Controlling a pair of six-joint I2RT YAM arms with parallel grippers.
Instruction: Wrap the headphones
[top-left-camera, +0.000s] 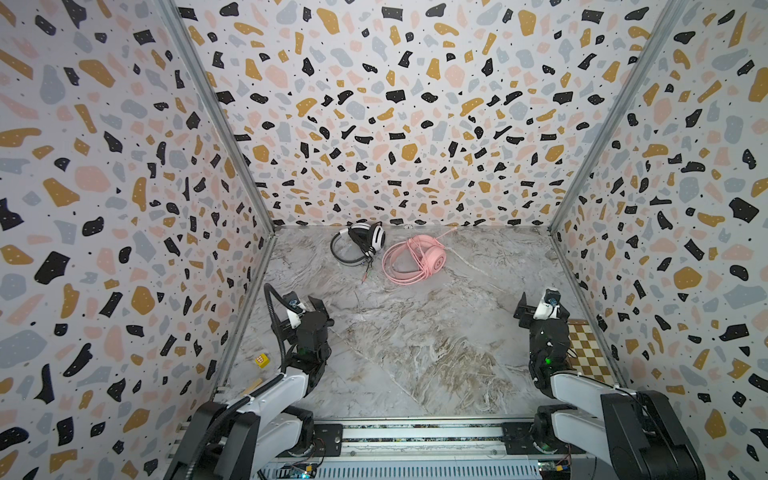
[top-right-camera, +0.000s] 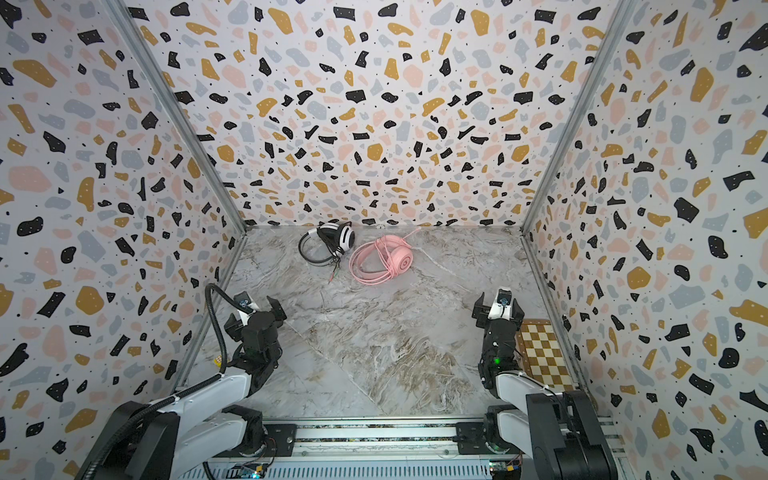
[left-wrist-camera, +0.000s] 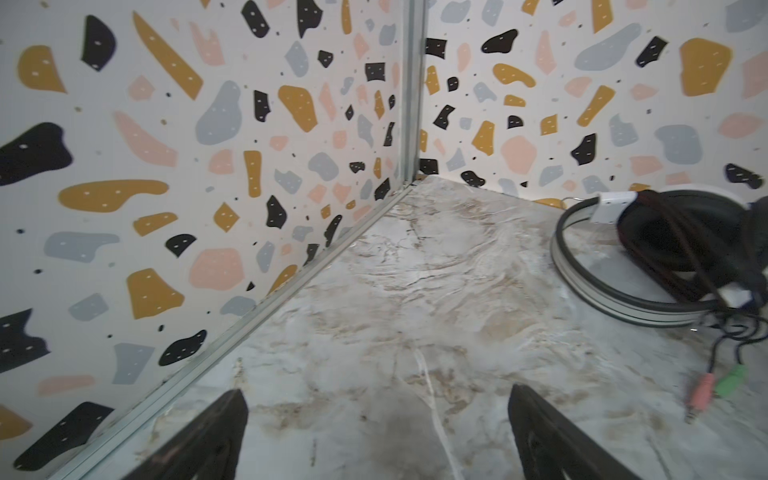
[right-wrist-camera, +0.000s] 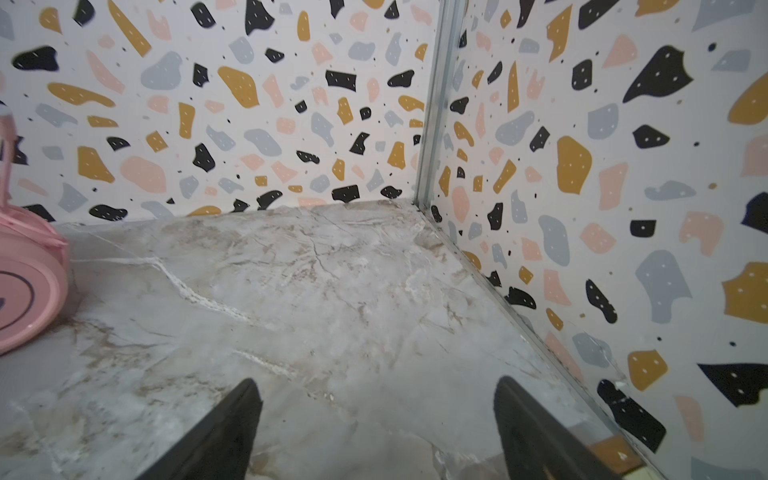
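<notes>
Both headsets lie on the marble-patterned worktop (top-left-camera: 415, 340) at its far edge, in the upper centre of both top views, close to the back wall. The white headset (top-left-camera: 359, 248), with black ear pads, sits to the left. The pink headset (top-left-camera: 415, 262) sits just beside it on the right.

The thin black cable (left-wrist-camera: 685, 253) of the white unit crosses its ear pad. In the left wrist view it ends in a pink plug (left-wrist-camera: 704, 386) and a green plug (left-wrist-camera: 729, 376), both resting on the worktop at the lower right of that frame. The pink cable (top-left-camera: 409, 251) appears to be looped over the band and cups of the pink unit, though the detail is too small to confirm.

Left end effector (top-left-camera: 297, 313): lower left of both top views, well apart from the headsets, fingers spread and gripping no object. The left wrist view shows only bare worktop in the gap.

Right end effector (top-left-camera: 542, 307): lower right of both top views, fingers likewise spread and gripping no object — the right wrist view shows the pink ear cup at the left edge of its frame, far from the fingers.

A checkered board (top-left-camera: 584, 349) lies at the right edge of the worktop beside the right arm. A small yellow cube (top-left-camera: 261, 360) lies at the left edge near the left arm
</notes>
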